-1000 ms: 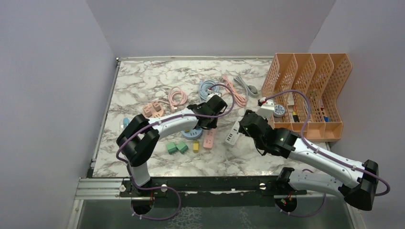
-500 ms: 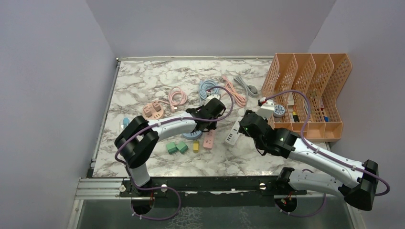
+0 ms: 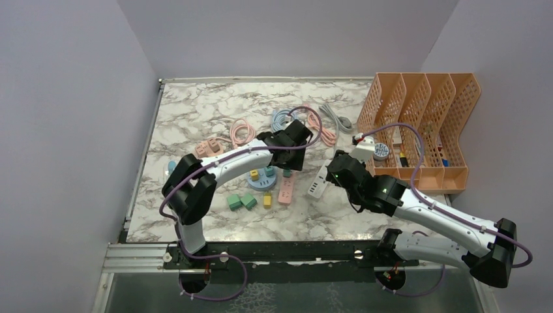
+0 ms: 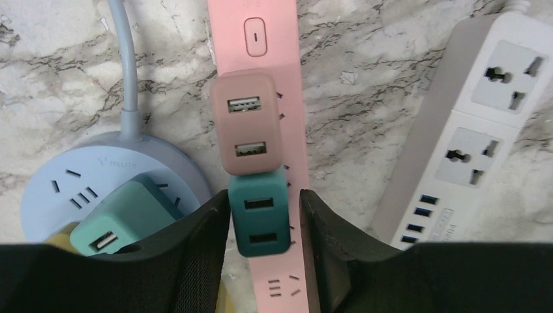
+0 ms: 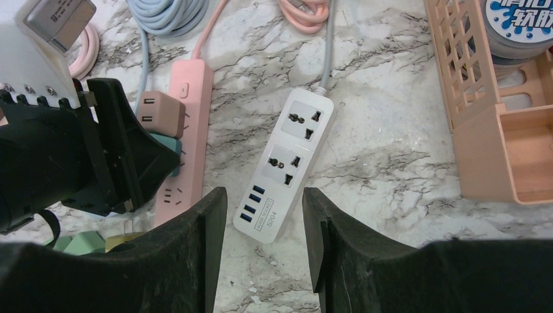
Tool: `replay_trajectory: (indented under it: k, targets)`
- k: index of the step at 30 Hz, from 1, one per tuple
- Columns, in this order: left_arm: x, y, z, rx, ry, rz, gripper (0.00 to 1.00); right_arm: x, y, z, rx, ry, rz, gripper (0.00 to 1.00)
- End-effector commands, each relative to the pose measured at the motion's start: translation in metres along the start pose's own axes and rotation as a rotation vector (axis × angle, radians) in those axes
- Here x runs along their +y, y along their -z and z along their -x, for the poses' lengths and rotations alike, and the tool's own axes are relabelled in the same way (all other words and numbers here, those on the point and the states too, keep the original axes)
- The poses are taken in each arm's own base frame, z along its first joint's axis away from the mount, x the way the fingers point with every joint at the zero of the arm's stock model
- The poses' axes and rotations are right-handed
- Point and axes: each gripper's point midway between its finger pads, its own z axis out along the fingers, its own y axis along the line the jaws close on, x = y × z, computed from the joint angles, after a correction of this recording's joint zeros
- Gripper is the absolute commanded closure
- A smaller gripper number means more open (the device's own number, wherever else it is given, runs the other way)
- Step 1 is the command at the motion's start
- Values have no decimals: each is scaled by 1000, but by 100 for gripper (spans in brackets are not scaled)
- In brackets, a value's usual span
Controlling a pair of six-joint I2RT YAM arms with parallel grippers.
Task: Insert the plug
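The teal plug (image 4: 259, 222) is seated on the pink power strip (image 4: 261, 32), against a pink adapter (image 4: 246, 124). It is straddled loosely by the parted left gripper (image 4: 264, 195). The right gripper (image 5: 263, 193) is held open and empty over the neighbouring white strip (image 5: 287, 163).

An orange file rack (image 3: 391, 98) stood at the marble table's (image 3: 195, 111) right edge; a pink cable (image 3: 242, 134) and a blue cable (image 3: 280, 119) lay coiled mid-table.

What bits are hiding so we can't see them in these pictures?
- Teal charger prongs: left wrist view, under its own body.
- Blue round socket: left wrist view, bottom behind the left gripper.
- White power strip: left wrist view, cut off by the right edge.
- Organizer contents: top view, too small.
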Motion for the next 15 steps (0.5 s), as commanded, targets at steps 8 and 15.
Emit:
replay_trajectory:
  k: [8,15]
  targets:
    - [-7,80,36,-91,39,-125,38,3,3,9,-28,-14,9,54]
    - [26,83,-25,19,102,-69,39,9,0,1,-1,-4,30,54]
